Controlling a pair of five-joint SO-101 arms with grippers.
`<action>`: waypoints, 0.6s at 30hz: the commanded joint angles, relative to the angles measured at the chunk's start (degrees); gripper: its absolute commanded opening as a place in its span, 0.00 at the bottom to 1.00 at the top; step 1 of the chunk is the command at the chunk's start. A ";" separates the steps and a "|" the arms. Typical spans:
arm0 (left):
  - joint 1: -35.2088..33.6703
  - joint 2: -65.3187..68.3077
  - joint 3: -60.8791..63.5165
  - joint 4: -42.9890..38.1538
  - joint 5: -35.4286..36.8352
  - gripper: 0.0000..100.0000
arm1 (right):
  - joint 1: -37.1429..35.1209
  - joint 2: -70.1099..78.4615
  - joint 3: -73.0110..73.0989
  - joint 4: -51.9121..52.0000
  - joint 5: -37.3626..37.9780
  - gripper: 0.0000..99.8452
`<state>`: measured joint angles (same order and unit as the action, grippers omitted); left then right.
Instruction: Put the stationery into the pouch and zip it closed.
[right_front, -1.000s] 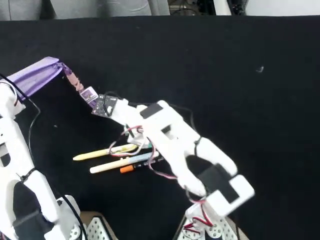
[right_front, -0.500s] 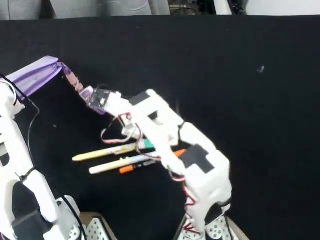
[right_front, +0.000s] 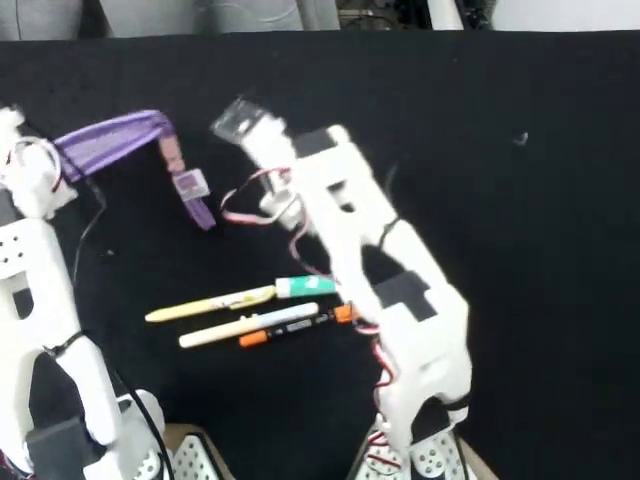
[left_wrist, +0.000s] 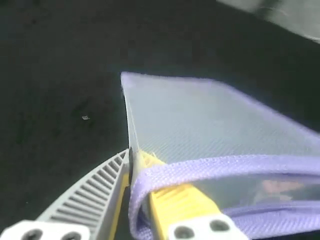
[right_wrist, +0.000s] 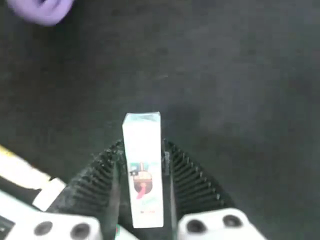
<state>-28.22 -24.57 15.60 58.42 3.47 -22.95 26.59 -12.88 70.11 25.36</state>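
Small white eraser box (right_wrist: 142, 170) clamped in right gripper (right_front: 243, 122); pouch (right_front: 110, 140), pinched by left gripper (left_wrist: 135, 170), lies near on its left, long axis pointing toward it.

The white plastic left arm (right_front: 40, 300) at the frame's left edge carries dark servo blocks and thin black cables. The white plastic right arm (right_front: 385, 300), centre frame, trails red-and-white wire loops (near its upper joint and its base). The left gripper (left_wrist: 132, 156) pairs one pale ribbed finger (left_wrist: 90, 195) with a yellow one. The right gripper (right_wrist: 142, 145) has black ribbed fingers (right_wrist: 187, 172) on a white, screw-holed base.
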 joint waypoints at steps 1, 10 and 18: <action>4.62 -0.35 -12.53 6.07 0.62 0.03 | 3.96 -0.66 -8.48 1.85 -2.81 0.02; 15.25 2.73 -25.98 16.26 5.63 0.03 | 10.64 -0.66 -26.51 6.86 -11.60 0.01; 20.97 16.44 -33.63 24.70 6.68 0.03 | 13.45 -0.66 -40.92 14.07 -18.11 0.01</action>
<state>-9.32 -10.24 -11.91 80.13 9.45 -11.25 26.59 -46.55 81.71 9.80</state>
